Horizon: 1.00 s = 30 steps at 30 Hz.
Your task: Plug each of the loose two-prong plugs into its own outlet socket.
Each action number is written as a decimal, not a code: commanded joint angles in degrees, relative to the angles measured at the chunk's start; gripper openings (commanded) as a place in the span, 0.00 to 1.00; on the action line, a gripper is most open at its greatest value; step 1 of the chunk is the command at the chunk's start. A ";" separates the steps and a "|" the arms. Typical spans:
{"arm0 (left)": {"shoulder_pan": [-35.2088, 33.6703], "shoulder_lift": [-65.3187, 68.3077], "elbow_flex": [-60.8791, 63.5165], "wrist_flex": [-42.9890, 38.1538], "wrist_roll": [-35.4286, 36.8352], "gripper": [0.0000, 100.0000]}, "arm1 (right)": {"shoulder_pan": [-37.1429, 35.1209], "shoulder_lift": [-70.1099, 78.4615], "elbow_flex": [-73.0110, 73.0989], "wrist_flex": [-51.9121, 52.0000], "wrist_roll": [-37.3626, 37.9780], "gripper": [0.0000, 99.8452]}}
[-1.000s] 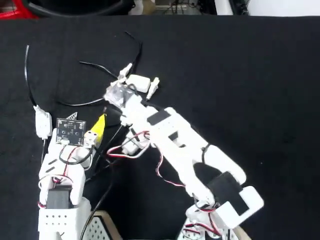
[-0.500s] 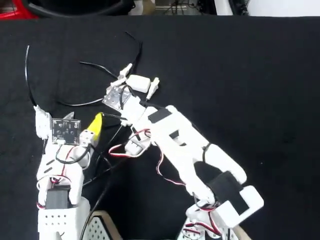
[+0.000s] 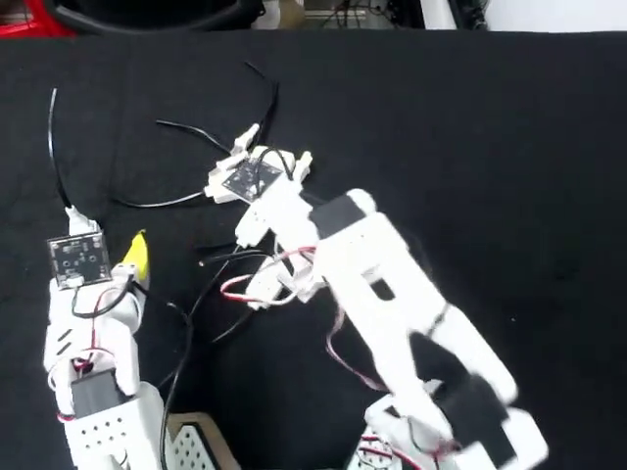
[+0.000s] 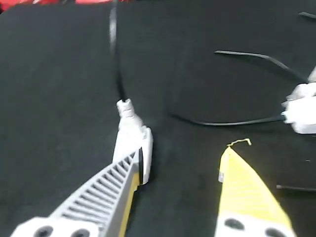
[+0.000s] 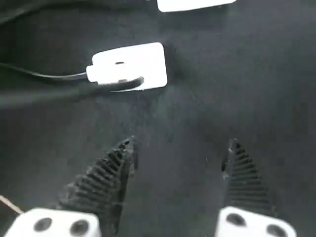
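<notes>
Plug [image 4: 132, 140] lies centre-left in the left wrist view, just outside the spread jaws of the left gripper [image 4: 183, 150], so closing now would likely nudge it away. Right gripper [image 5: 180, 143], jaws also spread, hangs short of a white corded block [image 5: 129, 66] at upper left of its view.

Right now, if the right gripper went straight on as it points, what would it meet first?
Probably the white corded block lying ahead of the open right gripper; depth is unclear, so the black cloth might come first.

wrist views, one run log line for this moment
left gripper open, white plug beside one of the fingers | right gripper open, white corded block ahead, untouched | nothing held
</notes>
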 commanded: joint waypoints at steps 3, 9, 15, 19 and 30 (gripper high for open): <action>-7.69 0.00 -1.36 2.11 0.35 0.26 | -0.26 -13.85 -7.43 10.11 -0.53 0.22; -13.85 0.00 -4.70 7.74 0.53 0.26 | -15.38 -16.04 -2.77 11.08 -5.71 0.04; -12.62 0.00 -4.44 9.49 0.26 0.26 | -20.66 -8.40 5.23 2.46 -3.43 0.01; -12.44 0.00 -3.21 9.41 0.44 0.26 | -21.63 -3.74 12.70 -18.02 3.78 0.01; -12.00 -0.09 -2.24 9.05 0.53 0.26 | -5.71 15.69 16.13 -42.90 5.45 0.01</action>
